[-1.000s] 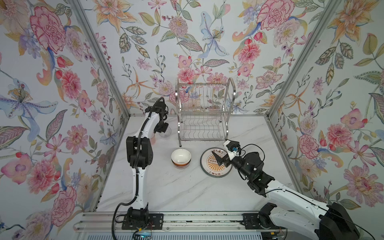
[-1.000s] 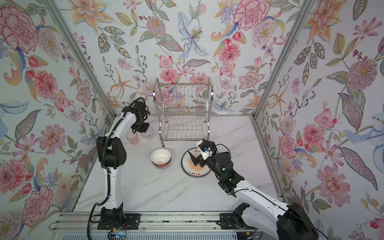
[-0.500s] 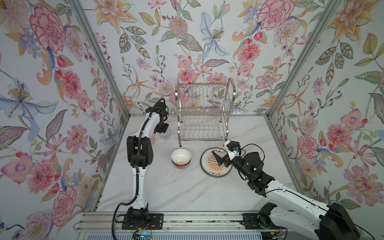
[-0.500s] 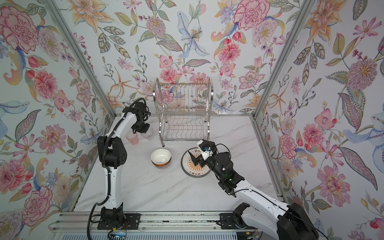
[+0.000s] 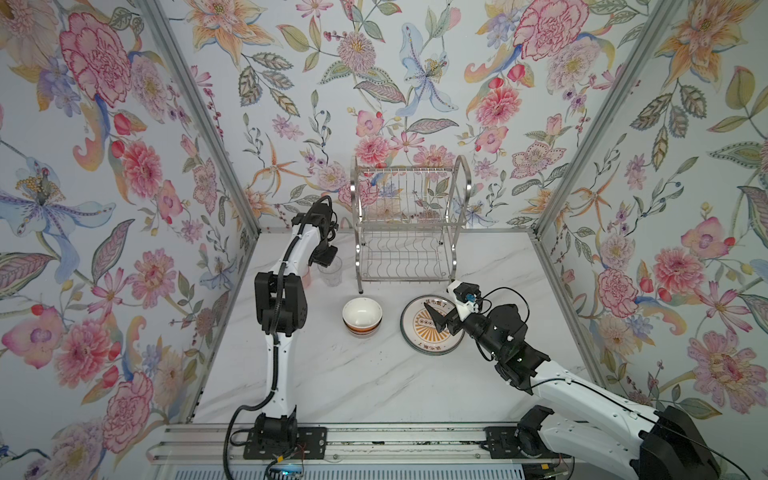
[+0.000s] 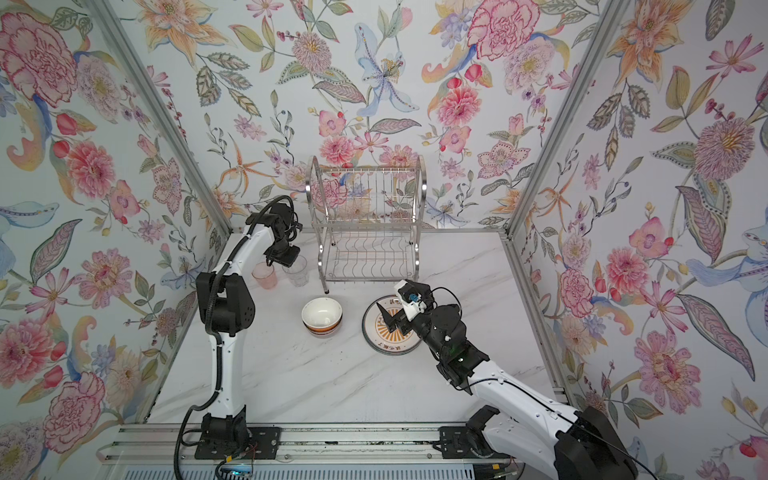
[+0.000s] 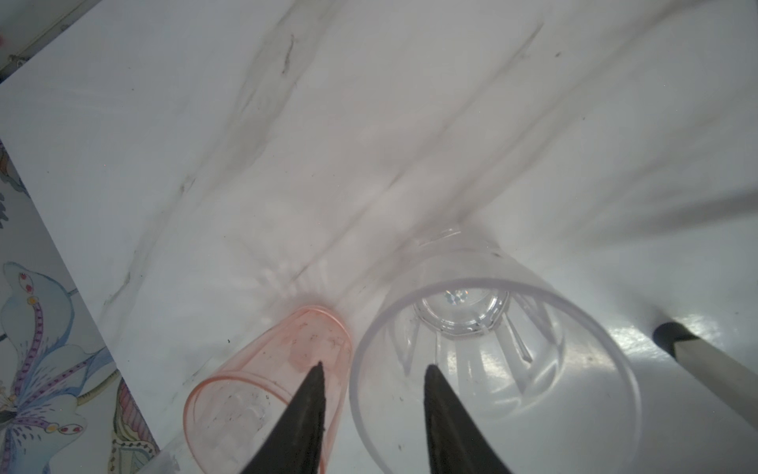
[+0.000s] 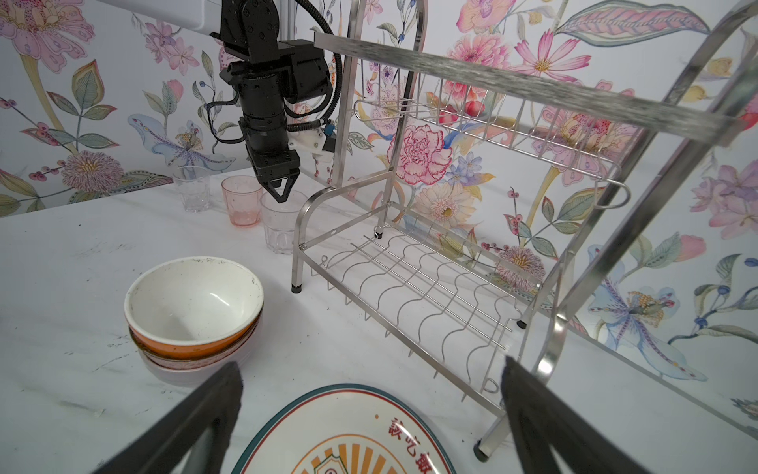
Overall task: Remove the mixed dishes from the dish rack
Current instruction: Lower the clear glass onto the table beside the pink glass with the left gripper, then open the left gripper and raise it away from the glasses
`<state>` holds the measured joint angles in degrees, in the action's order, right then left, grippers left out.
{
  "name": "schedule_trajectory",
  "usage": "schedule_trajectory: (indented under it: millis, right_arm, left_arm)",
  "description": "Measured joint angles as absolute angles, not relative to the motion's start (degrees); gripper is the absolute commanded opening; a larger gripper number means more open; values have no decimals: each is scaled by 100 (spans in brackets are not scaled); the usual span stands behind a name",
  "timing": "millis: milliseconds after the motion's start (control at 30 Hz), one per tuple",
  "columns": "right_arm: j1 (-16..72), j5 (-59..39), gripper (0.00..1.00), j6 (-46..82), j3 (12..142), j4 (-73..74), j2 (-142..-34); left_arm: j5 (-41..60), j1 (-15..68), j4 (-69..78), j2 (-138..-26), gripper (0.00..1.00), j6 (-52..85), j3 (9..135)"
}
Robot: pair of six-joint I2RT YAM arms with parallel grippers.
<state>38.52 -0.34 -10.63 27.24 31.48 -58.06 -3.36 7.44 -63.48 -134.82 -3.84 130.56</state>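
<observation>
Where the marble table (image 5: 374,386) runs into its upper left corner in both top views, the left gripper (image 5: 327,258) (image 6: 286,259) points down over a group of glasses. Its jaws stand apart. The left wrist view puts this gripper (image 7: 373,367) astride the rim of the clear glass (image 7: 488,349) – one jaw inside the mouth, the other out over the pink glass (image 7: 270,385), with a gap on each side of the rim.

Both glasses stand upright on the table. In a top view the pink glass (image 6: 264,276) is just left of the clear glass (image 6: 298,272). The right wrist view shows a second clear glass (image 8: 191,193) beyond the pink one, so the three form a row with pink in the middle.

Centre frame, the bowls (image 5: 362,318) (image 6: 322,316) sit nested in one stack, the orange one on top, mouth up.

Behind them, upper centre, the dish rack (image 5: 405,249) (image 6: 368,249) stands against the back wall.

Right of the bowls, below the rack's right end, the plate (image 5: 419,336) (image 6: 384,338) with the orange sunburst and teal rim lies flat on the table. Above it hangs the right gripper (image 5: 442,322) (image 6: 395,322) – jaws spread wide, holding nothing.
</observation>
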Motion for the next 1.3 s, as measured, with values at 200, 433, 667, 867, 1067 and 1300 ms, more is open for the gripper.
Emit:
schedule_trajectory:
  millis: [200, 433, 667, 867, 1067, 1300]
  right_arm:
    - [3852, -36, 99, -1066, 2733, 3234, -5918]
    - [3850, -34, 99, -1162, 2926, 3242, -6276]
    - [3483, 51, 99, -1326, 3186, 3225, -6285]
    - [2958, 233, 99, -1092, 3264, 3148, -6182]
    - [2462, 593, 99, -714, 3277, 3063, -6110]
    - [1977, 998, 99, -353, 3277, 3068, -5918]
  left_arm:
    - [-515, 744, -6329, -13465, 81, -261, 13583]
    - [-668, 751, -5859, -12748, 93, -80, 13030]
    - [-676, 873, -4213, -10565, 98, -62, 10954]
    - [-550, 991, -2158, -8427, 99, -67, 8278]
    - [-482, 993, -75, -6805, 99, -64, 5376]
    - [-764, 993, 1601, -5857, 99, -91, 3354]
